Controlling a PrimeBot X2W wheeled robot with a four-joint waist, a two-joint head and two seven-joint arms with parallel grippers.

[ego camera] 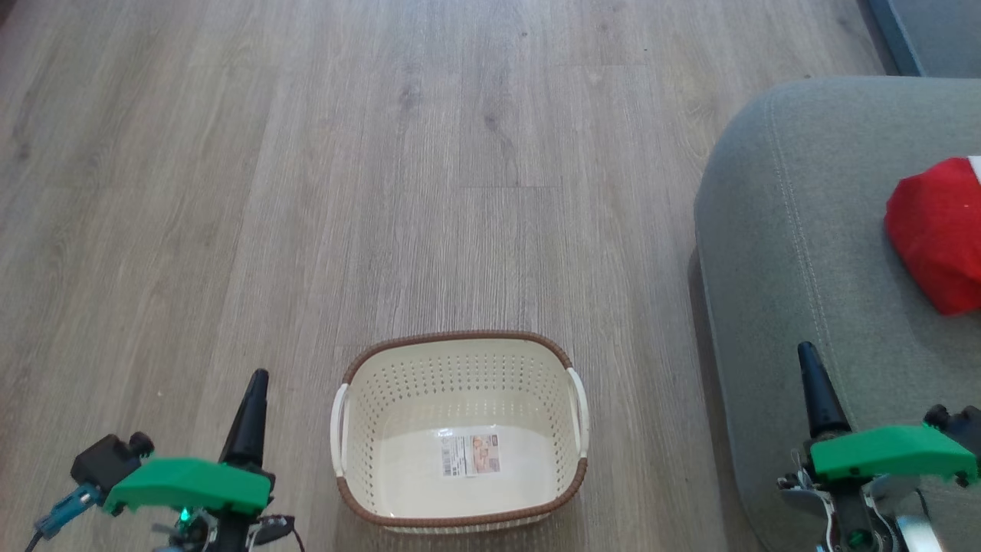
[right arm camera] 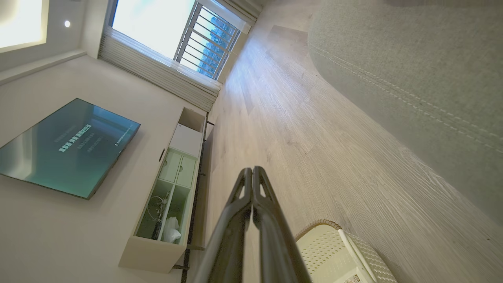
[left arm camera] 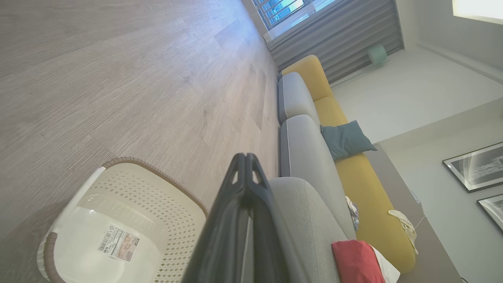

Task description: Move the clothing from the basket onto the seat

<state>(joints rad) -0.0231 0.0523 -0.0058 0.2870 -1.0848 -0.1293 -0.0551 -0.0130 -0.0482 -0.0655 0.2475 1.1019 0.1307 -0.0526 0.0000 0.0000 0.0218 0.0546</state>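
Note:
The cream basket (ego camera: 460, 360) with a brown rim stands on the wood floor at the bottom centre, with nothing in it but a paper label on its bottom; it also appears in the left wrist view as the basket (left arm camera: 129, 184) and in the right wrist view as the basket (right arm camera: 338, 251). Red clothing (ego camera: 939, 230) with a white edge lies on the grey seat (ego camera: 797, 245) at the right, seen too as clothing (left arm camera: 355, 261) on the seat (left arm camera: 310, 220). My left gripper (ego camera: 258, 377) is shut left of the basket. My right gripper (ego camera: 806, 353) is shut above the seat's near part.
Wood floor (ego camera: 383, 153) stretches ahead and to the left. A yellow-backed sofa (left arm camera: 353, 173) with a teal cushion (left arm camera: 346, 137) runs beside the seat. A TV (right arm camera: 67, 145) and a low cabinet (right arm camera: 169, 188) line the far wall.

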